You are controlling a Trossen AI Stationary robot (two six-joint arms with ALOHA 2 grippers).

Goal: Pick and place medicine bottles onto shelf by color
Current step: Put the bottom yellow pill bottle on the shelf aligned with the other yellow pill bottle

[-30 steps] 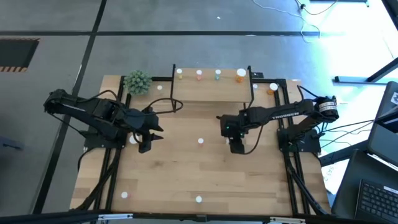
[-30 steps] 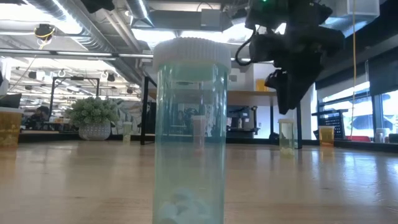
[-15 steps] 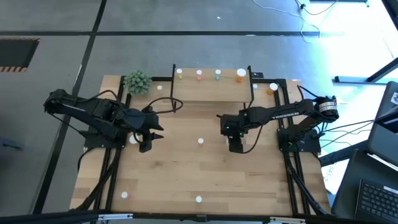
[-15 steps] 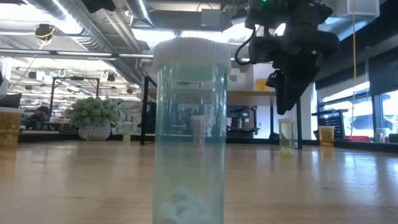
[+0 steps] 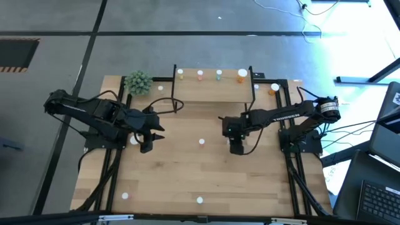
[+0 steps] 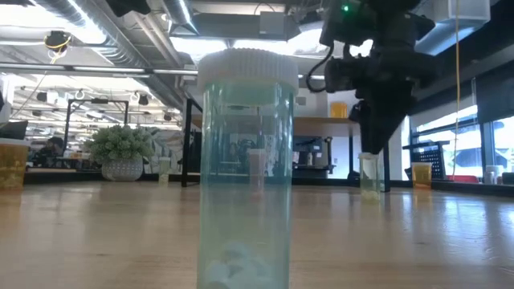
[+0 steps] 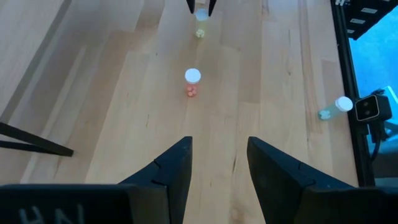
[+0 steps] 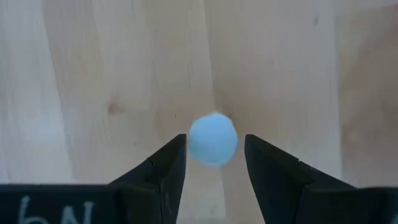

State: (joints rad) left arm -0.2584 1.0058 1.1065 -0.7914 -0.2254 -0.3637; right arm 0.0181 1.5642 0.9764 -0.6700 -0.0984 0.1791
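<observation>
My right gripper (image 8: 213, 142) hangs open at mid-table, pointing down over a small upright yellowish bottle (image 6: 370, 175). The bottle's white cap (image 8: 212, 138) shows between the two fingers with a gap on each side. The light-wood shelf (image 5: 212, 91) stands at the table's far edge with several bottles on its top (image 5: 200, 74). A pink-red bottle (image 5: 201, 142) stands at the table's centre. My left gripper (image 5: 147, 148) waits open above the table's left part, with nothing between its fingers (image 7: 177, 163).
A green bottle (image 6: 245, 168) stands at the near edge, right before the low camera. More bottles stand at the near left (image 5: 125, 195), far left (image 5: 160, 87) and far right (image 5: 275, 87). A green spiky plant ball (image 5: 138, 82) sits left of the shelf.
My right gripper has sunk a little toward the yellowish bottle and rolled slightly about its own axis; its fingers have stayed equally far apart. The bottles have not moved.
</observation>
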